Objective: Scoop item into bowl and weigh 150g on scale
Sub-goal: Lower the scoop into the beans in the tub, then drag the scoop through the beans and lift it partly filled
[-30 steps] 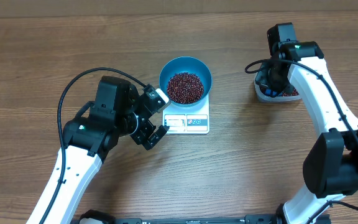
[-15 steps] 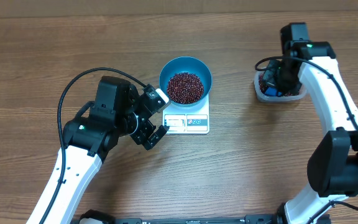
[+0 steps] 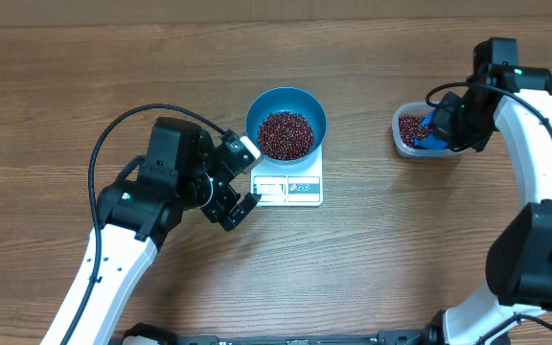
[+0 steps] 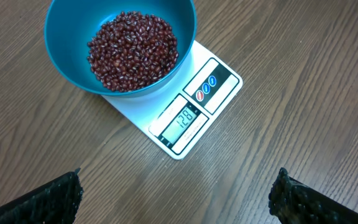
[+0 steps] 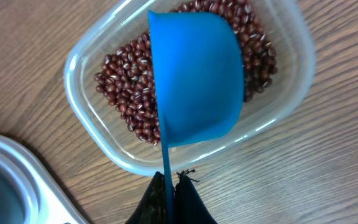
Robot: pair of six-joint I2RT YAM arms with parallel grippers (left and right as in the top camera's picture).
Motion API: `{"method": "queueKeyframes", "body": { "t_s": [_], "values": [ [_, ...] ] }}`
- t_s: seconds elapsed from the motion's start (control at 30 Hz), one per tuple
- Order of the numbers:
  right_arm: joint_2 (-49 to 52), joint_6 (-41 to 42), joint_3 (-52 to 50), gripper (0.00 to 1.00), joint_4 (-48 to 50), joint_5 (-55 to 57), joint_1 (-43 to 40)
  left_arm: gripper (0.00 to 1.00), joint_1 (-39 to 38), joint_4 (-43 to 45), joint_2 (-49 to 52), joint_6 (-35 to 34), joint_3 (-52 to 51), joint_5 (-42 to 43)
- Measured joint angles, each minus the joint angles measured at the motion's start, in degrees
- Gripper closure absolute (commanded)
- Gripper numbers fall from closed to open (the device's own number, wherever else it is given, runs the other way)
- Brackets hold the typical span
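Observation:
The teal bowl point(image 3: 286, 105) point(image 4: 67, 56) stands on the white scale point(image 3: 290, 189) point(image 4: 219, 93) and holds a heap of dark red beans point(image 3: 286, 134) point(image 4: 132, 50). The scale's display point(image 4: 182, 118) reads 128. My left gripper point(image 3: 246, 180) point(image 4: 178, 183) hovers wide open just left of the scale, with nothing between its fingers. My right gripper point(image 3: 451, 127) point(image 5: 169, 186) is shut on the thin handle of the blue scoop point(image 5: 197, 74). The scoop hangs over the clear tub point(image 3: 401, 144) point(image 5: 89, 137) with its underside towards the camera, and its inside is hidden. More beans point(image 5: 126, 93) lie in the tub.
The tub sits on the wooden table point(image 3: 401, 249) at the right, well apart from the scale. A black cable point(image 3: 103, 153) loops out from my left arm. The table's far edge point(image 3: 257, 21) runs along the top of the overhead view.
My right arm has swung to the right with the scoop, uncovering the beans in the left part of the tub. The left arm, bowl and scale have not moved.

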Motion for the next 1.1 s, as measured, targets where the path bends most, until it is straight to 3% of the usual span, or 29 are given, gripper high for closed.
{"method": "queueKeyframes", "body": {
  "t_s": [0.33,0.77,1.1],
  "values": [
    [-8.8,-1.6,0.4,0.96,-1.9,-1.8,-2.9,0.01,0.0,0.0,0.0,0.0,0.0,0.0],
    [-9.4,-3.5,0.4,0.96,-1.7,-8.7,-5.0,0.01,0.0,0.0,0.0,0.0,0.0,0.0],
    [-9.4,-10.6,0.4,0.96,1.4,-27.5,-7.2,0.01,0.0,0.0,0.0,0.0,0.0,0.0]
  ]
}}
